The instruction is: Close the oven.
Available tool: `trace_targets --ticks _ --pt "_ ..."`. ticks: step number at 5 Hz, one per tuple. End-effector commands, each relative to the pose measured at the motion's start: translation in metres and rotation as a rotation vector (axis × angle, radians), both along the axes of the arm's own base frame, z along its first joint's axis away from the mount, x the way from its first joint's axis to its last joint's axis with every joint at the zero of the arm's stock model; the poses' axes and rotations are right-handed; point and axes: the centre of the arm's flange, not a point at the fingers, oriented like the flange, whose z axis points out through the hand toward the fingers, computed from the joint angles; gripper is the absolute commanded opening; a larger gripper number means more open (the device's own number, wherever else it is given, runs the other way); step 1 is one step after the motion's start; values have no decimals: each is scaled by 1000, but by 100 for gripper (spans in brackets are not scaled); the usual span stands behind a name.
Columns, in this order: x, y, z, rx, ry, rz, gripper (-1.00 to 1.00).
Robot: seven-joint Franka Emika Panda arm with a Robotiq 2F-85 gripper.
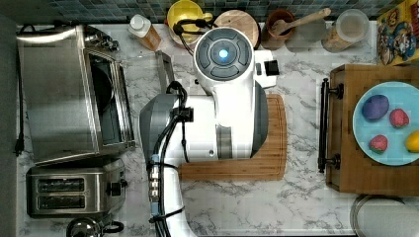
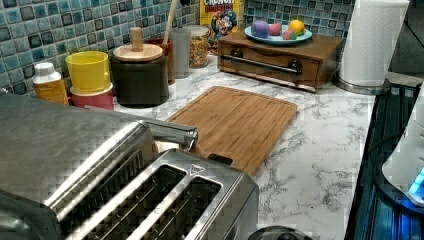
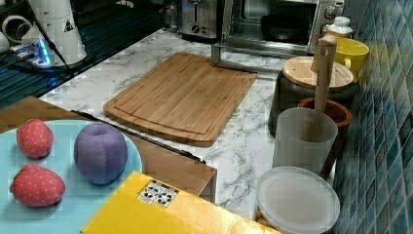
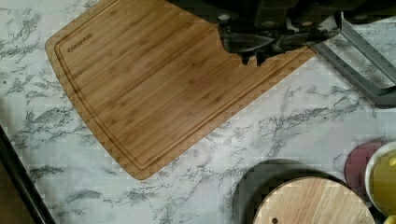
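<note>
The stainless-steel oven [image 1: 59,94] stands at the top view's left with its dark inside showing. Its glass door [image 1: 143,74] lies open and flat on the counter, and the metal bar handle [image 1: 165,69] is at the door's outer edge. In the right view the oven [image 3: 282,19] is at the back with the handle [image 3: 229,61] just beyond the cutting board. My gripper [image 4: 257,46] hangs over the far corner of the cutting board [image 4: 154,84], high above the level of the door handle [image 4: 364,70] and well apart from it. My arm [image 1: 222,98] covers it in the top view.
A two-slot toaster [image 1: 69,190] sits beside the oven. A dark canister with a wooden lid [image 3: 311,78], a yellow mug [image 3: 353,53] and a bottle [image 1: 143,29] stand near the door along the tiled wall. A wooden box [image 1: 346,173] with a fruit plate is at the top view's right.
</note>
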Motion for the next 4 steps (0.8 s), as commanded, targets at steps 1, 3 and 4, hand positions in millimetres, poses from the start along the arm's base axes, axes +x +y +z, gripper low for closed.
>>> trace_targets --ticks 1,3,4 --pt "17 0 -23 75 -22 172 -100" --pt "58 -20 -58 276 -92 534 -100" --pt "63 -3 -74 359 -114 675 -100"
